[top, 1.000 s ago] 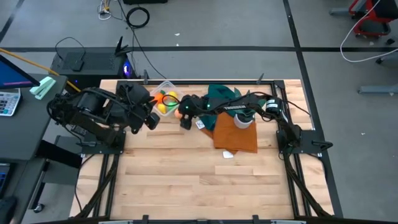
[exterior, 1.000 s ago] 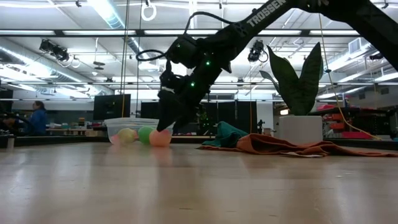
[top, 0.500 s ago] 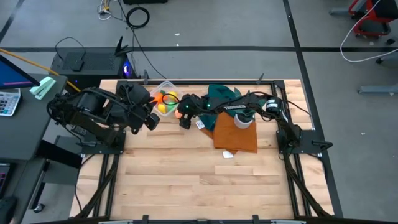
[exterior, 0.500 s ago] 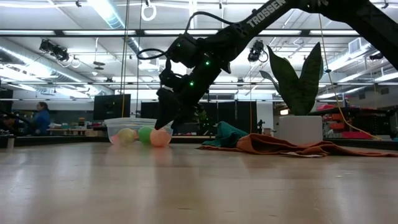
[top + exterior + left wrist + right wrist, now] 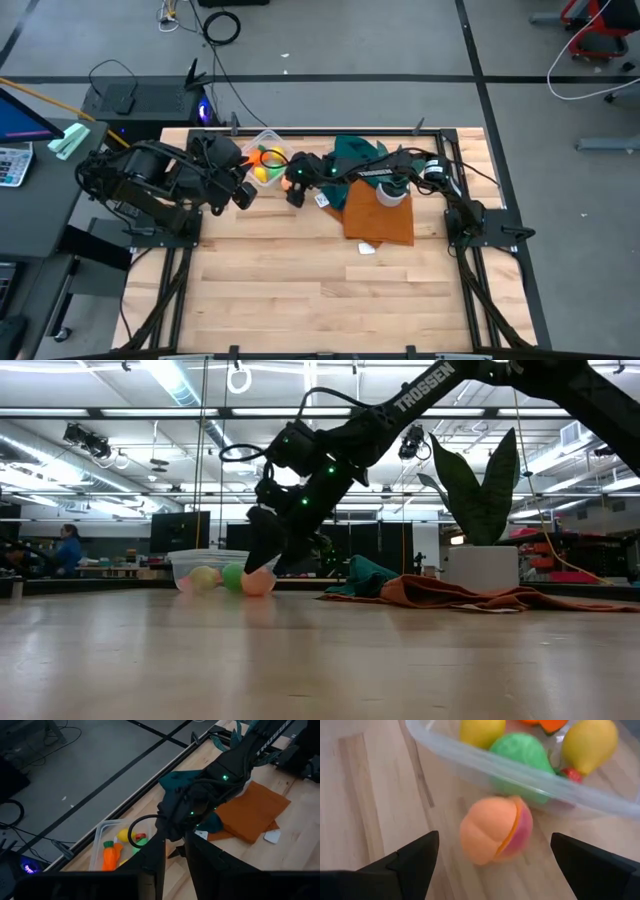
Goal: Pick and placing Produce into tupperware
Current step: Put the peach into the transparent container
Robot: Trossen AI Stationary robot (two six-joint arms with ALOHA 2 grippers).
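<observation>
The right hand (image 5: 490,857) hangs open — fingers spread either side of the peach (image 5: 496,836), which lies on the tabletop (image 5: 365,795) just outside the tupperware (image 5: 530,780). Beyond its wall: two yellow pieces (image 5: 590,742), a green piece (image 5: 522,750), a red berry (image 5: 573,775). The left hand (image 5: 240,195) waits near the container, nearly closed on nothing.

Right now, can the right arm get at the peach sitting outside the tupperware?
Probably yes. The right gripper is open with the peach on bare table directly ahead between its fingers. The tupperware wall sits close behind the peach, but nothing blocks the approach.
</observation>
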